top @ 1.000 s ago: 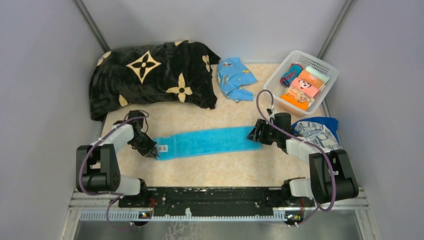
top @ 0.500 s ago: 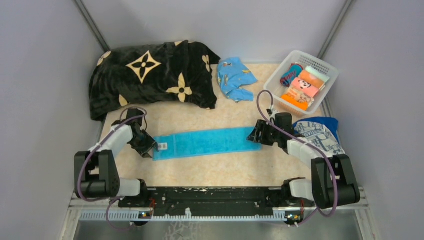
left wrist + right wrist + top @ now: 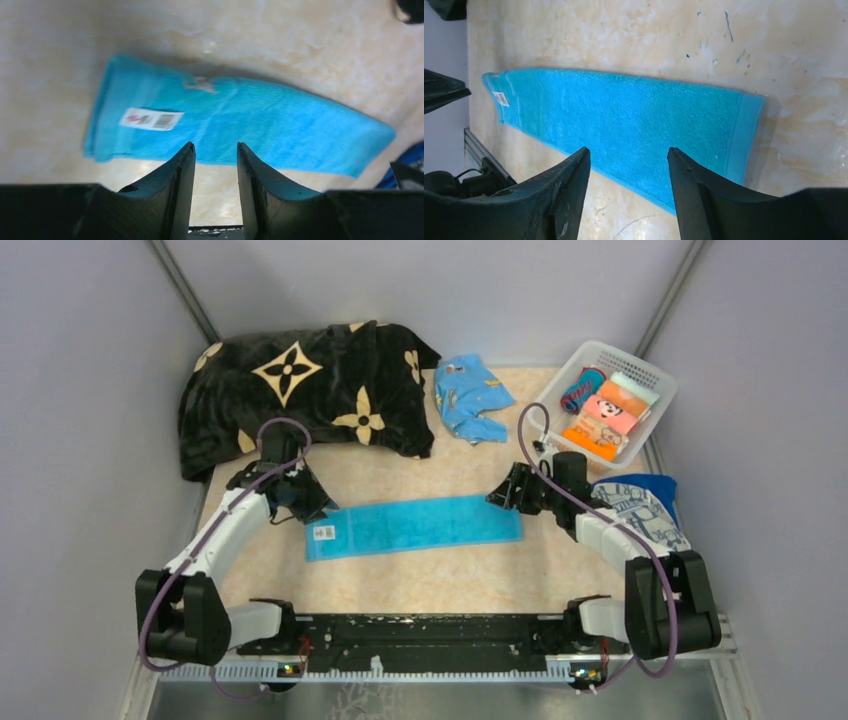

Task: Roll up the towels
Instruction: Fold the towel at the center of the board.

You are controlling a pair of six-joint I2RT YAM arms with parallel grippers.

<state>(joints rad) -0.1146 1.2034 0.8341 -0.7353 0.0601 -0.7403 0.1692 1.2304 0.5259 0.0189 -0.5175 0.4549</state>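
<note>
Blanket, black with cream flower motifs, lies heaped at the far left of the table. Just near of it the left gripper hangs above the left end of the turquoise towel. In the left wrist view its two fingers stand partly apart with bare table and towel edge showing through the gap, and they hold nothing. The turquoise towel lies flat and unrolled as a long strip running left to right across the middle of the table. A white label sits on top at its left end. Farther back, right of the blanket, a small light-blue printed cloth lies crumpled. The right gripper hovers over the strip's right end. In the right wrist view its fingers are spread wide over the cloth and grip nothing. At the far right stands a white basket with colourful items inside. Near of it, partly under the right arm, lies the white towel with dark-blue print. It rests against the royal-blue towel, which shows along its far edge.
</note>
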